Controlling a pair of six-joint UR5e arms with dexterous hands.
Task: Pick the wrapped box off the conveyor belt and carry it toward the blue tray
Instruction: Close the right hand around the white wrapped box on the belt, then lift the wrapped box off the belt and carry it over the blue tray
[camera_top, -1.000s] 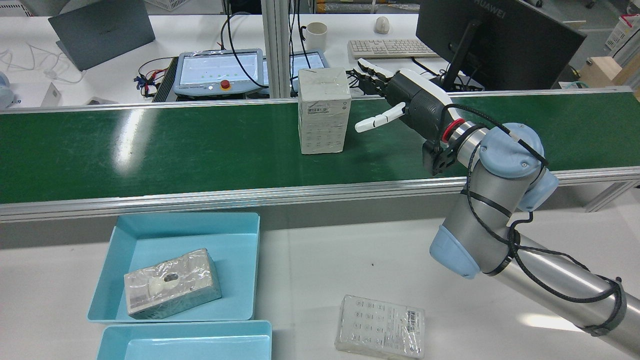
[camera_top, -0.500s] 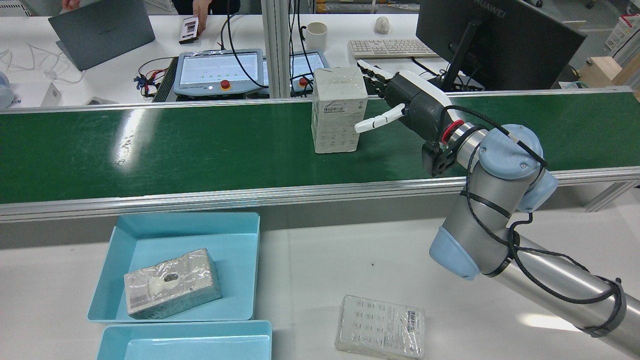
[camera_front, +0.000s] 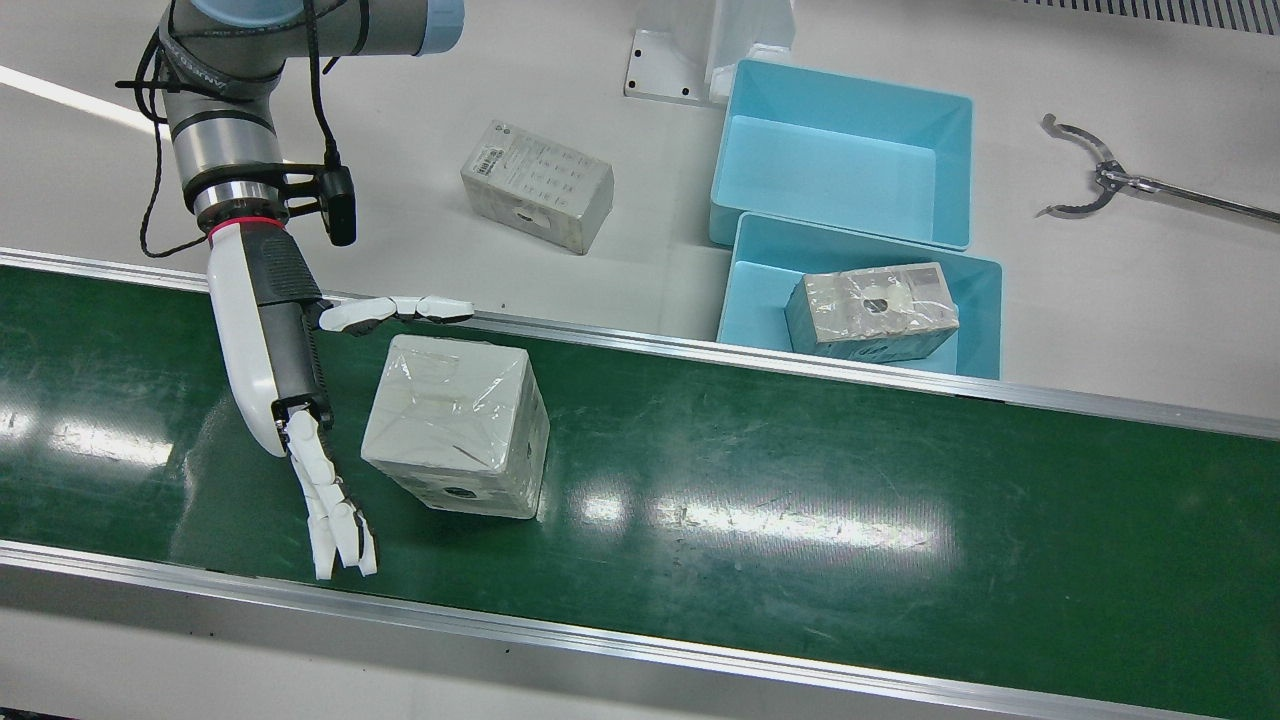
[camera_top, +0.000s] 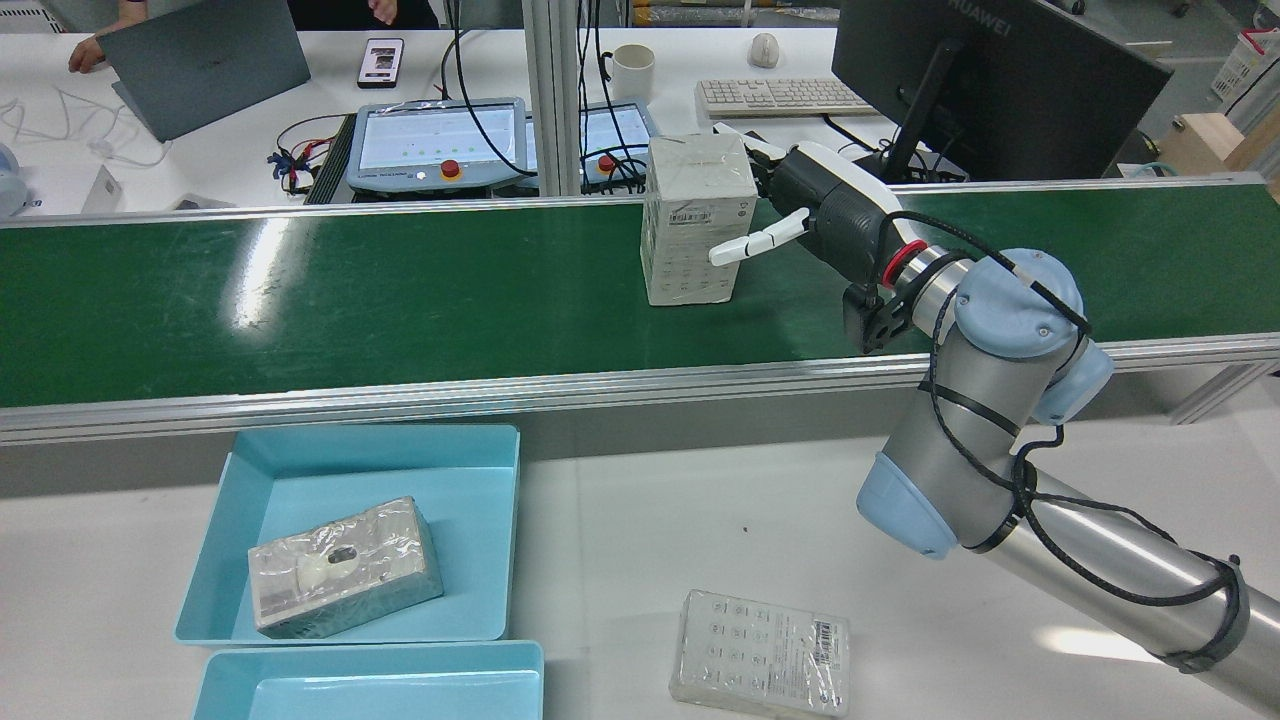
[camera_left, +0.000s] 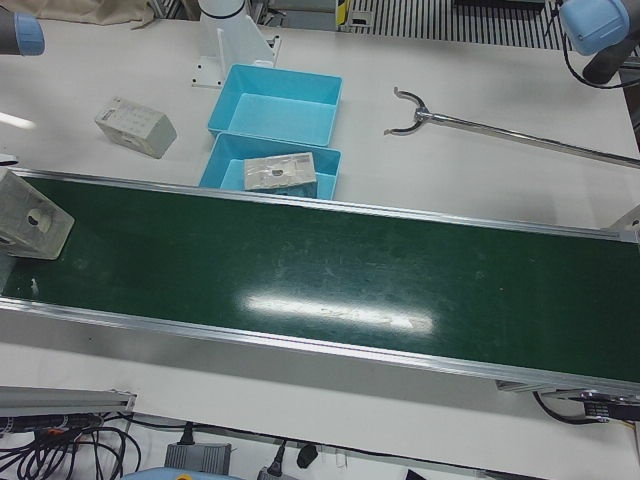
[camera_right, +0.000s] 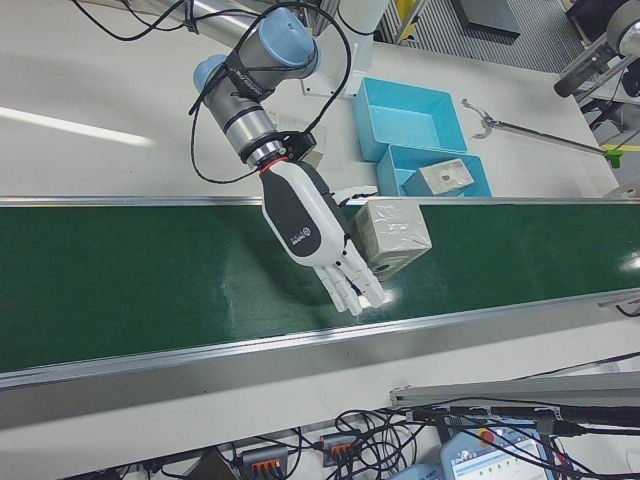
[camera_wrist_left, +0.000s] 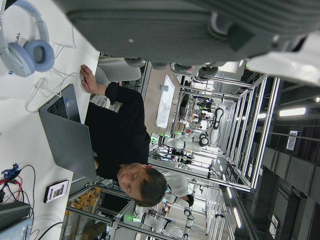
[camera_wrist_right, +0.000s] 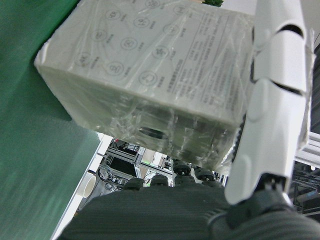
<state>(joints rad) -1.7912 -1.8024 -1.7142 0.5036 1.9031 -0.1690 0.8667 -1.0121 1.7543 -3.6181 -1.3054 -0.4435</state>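
At centre left of the front view, the wrapped box (camera_front: 456, 426) stands on the green conveyor belt (camera_front: 800, 500), with the right hand (camera_front: 285, 370) just beside it, fingers (camera_front: 335, 515) spread and extended, thumb lying along the box's far side. From above, a gap separates the box from the long fingers; nothing is gripped. The rear view places the box (camera_top: 697, 220) upright at upper centre, partly hiding the fingers behind it. The right hand view fills its frame with the box (camera_wrist_right: 150, 80) close to the palm. The blue tray (camera_front: 975, 300), at right of the front view, holds another wrapped package (camera_front: 872, 312). The left hand view shows an operator and desk; the left hand is open and empty.
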